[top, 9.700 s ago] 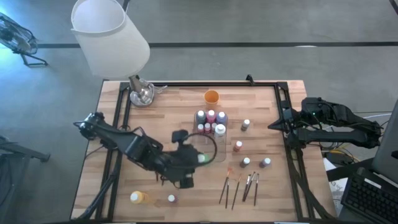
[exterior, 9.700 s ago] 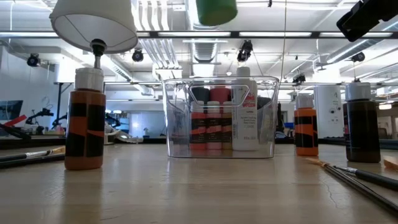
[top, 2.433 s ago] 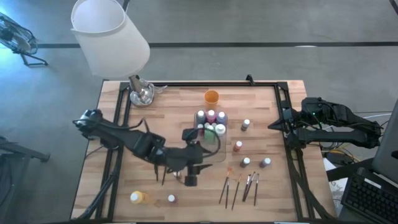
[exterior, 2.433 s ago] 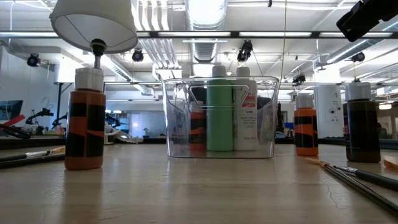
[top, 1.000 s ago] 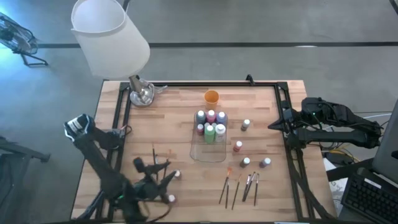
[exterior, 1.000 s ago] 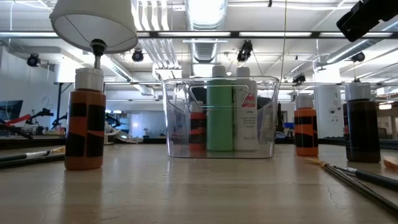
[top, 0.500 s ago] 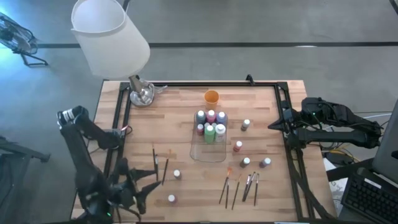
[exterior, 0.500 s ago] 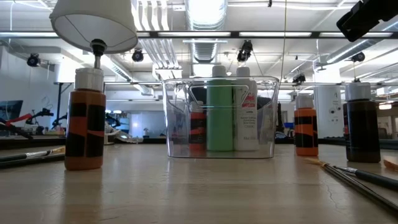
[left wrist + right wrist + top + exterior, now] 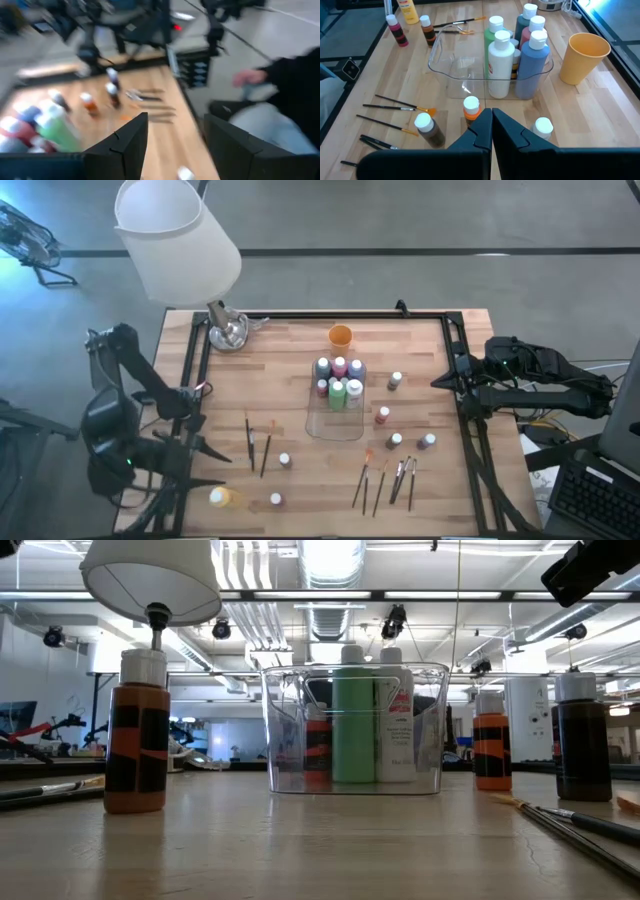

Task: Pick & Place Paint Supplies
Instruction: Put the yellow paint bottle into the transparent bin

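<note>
Paint supplies are spread over the wooden table. Several bottles, a green one point(image 9: 337, 390) among them, stand in the far end of the clear tray point(image 9: 335, 420). Loose bottles stand right of the tray point(image 9: 383, 415) and near the front left point(image 9: 284, 461); a yellow one point(image 9: 222, 497) stands at the near left. Three brushes point(image 9: 256, 446) lie left of the tray, and several more brushes point(image 9: 385, 480) lie at the front right. My left gripper point(image 9: 205, 465) hangs open over the table's left edge, nothing between its fingers point(image 9: 125, 145). My right gripper point(image 9: 491, 125) waits shut at the right edge.
An orange cup point(image 9: 340, 335) stands beyond the tray. A lamp with a white shade point(image 9: 180, 240) rises from its base point(image 9: 228, 330) at the far left corner. A person's hand and dark sleeve point(image 9: 280, 85) show beyond the table in the left wrist view.
My left gripper has swung from the table's near left part out toward the left edge and risen, turning as it went, with its fingers staying open. The yellow bottle it stood over now shows. The green bottle now stands in the tray; nothing else on the table has moved.
</note>
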